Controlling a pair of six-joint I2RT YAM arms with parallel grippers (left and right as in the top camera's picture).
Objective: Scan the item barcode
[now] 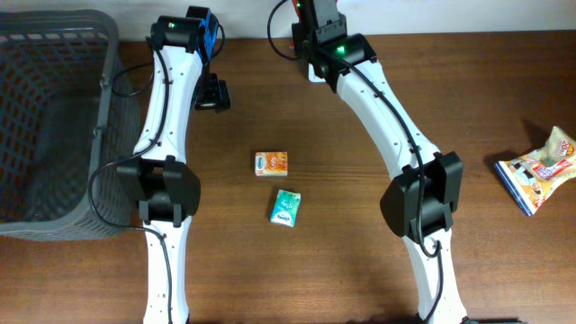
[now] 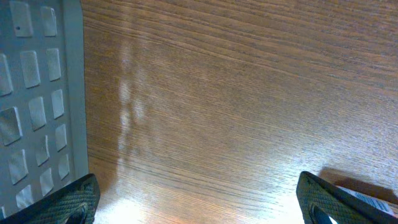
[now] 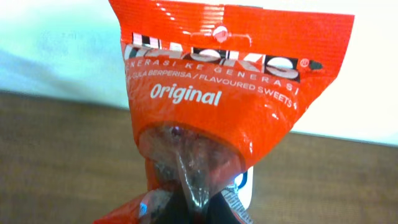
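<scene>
Grasping a red-orange sweets packet (image 3: pixel 211 93) by its crumpled lower end with the right claw (image 3: pixel 186 211), clenched tight on the foil. Holding it upright at the top centre of the overhead frame, apparently lifted clear of the worktop (image 1: pixel 360 270). Showing only the printed front marked "Original" to the wrist camera; no barcode to be seen on that face. Hanging over bare wood at upper left with the left claw (image 1: pixel 213 94), released wide and empty, near the grey basket (image 1: pixel 54 117). Lying mid-frame: a small orange box (image 1: pixel 271 163) and, just below and apart, a teal packet (image 1: pixel 284 207); at the right edge, a crinkled snack bag (image 1: pixel 540 171). Judged so far: pickup done, item in hand. Left to do, by the look of it: finding the coded side and presenting it to a reader. Cannot make out any scanner here, only a pale sliver (image 2: pixel 373 200) beside the fingertip (image 2: pixel 329 199) at lower right of the left wrist frame.
</scene>
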